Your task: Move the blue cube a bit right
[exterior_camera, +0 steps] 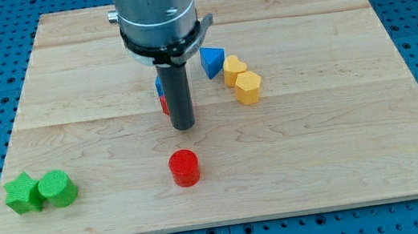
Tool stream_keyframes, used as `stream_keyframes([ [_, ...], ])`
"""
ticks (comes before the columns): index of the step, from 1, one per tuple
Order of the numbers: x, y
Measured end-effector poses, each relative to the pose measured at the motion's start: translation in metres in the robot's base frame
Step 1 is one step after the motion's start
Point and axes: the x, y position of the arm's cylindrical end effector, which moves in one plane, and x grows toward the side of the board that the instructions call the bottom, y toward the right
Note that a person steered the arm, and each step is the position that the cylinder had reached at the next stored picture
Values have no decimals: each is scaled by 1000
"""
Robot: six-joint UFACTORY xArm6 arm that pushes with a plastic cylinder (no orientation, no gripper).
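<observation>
Blue cube (159,85): you see only a blue sliver, mostly hidden behind the rod, a little toward the table's far edge from its centre and slightly left.
Red block (164,104): just below the blue sliver, also mostly hidden, so its shape cannot be told.
My tip (183,126): down on the table (341,140), just on the near side of both hidden blocks; you have no claw here, only a plain rod.
Blue triangular block (212,61): right of the rod.
Yellow blocks (241,79): two, touching, just right of the blue triangular block.
Red cylinder (184,168): toward the near edge, below the tip.
Green blocks (41,192): a pair, side by side, at the near left corner.
</observation>
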Motion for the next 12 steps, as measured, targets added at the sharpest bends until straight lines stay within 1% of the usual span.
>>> stream_keyframes([
  [1, -8, -8],
  [2, 13, -23],
  [3, -6, -81],
  [4, -62, -119],
  [5, -100, -114],
  [7, -103, -66],
  [9, -104, -46],
  [12, -103, -34],
])
